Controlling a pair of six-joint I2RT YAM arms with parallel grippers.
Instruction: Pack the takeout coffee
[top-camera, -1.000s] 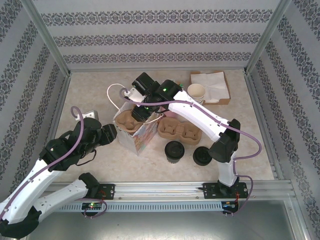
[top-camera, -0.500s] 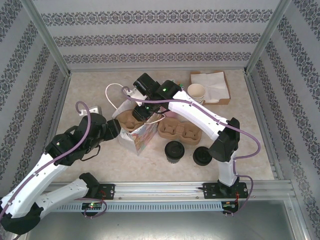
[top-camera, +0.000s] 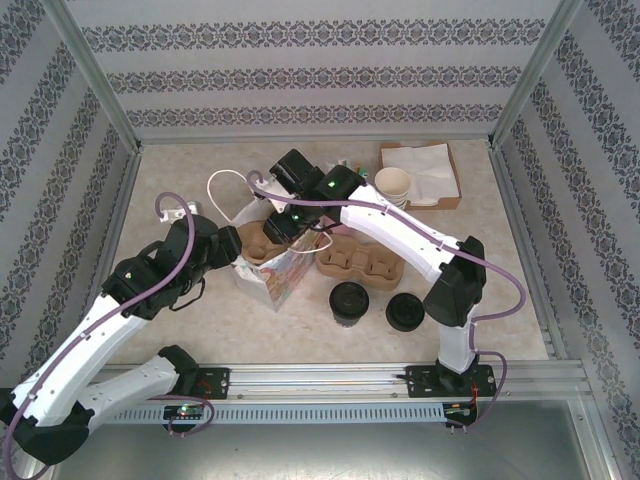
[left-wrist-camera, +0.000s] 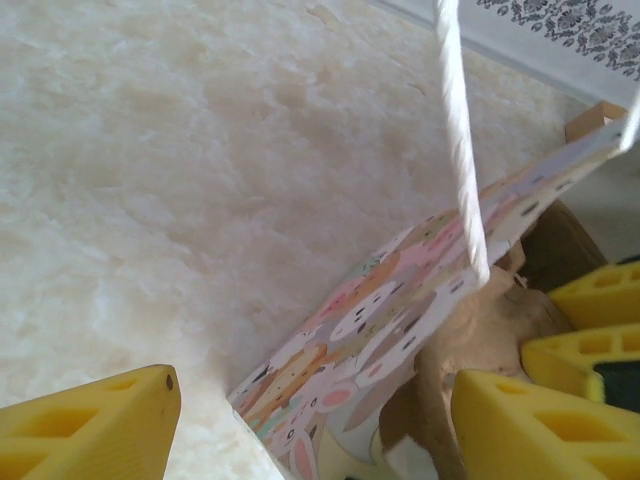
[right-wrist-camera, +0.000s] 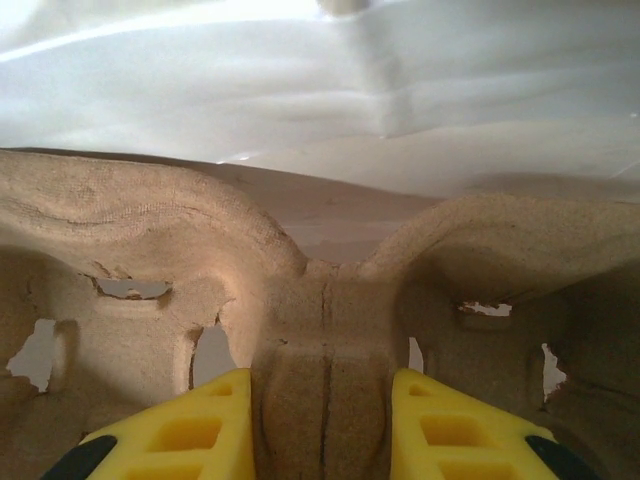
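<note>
The takeout coffee (top-camera: 349, 299), a cup under a black lid, stands on the table in front of the arms, apart from both grippers. A bag (top-camera: 278, 277) printed with cartoon animals stands open left of it. My right gripper (top-camera: 277, 228) reaches into the bag from above, shut on the middle ridge of a brown pulp cup carrier (right-wrist-camera: 322, 300) between its yellow fingers (right-wrist-camera: 190, 430). My left gripper (left-wrist-camera: 315, 425) is open astride the bag's left wall (left-wrist-camera: 400, 300), one finger (left-wrist-camera: 85, 430) outside, the other inside beside the carrier.
A second pulp carrier (top-camera: 358, 262) lies right of the bag. A loose black lid sits beside the coffee. Lidless cream cups (top-camera: 395, 183) and a napkin tray (top-camera: 425, 170) are at the back right. The bag's white cord handle (left-wrist-camera: 458, 150) hangs before the left wrist camera.
My left arm has moved a little toward the back, its open gripper at the bag's left wall. The right gripper and carrier have stayed in place over the bag.
</note>
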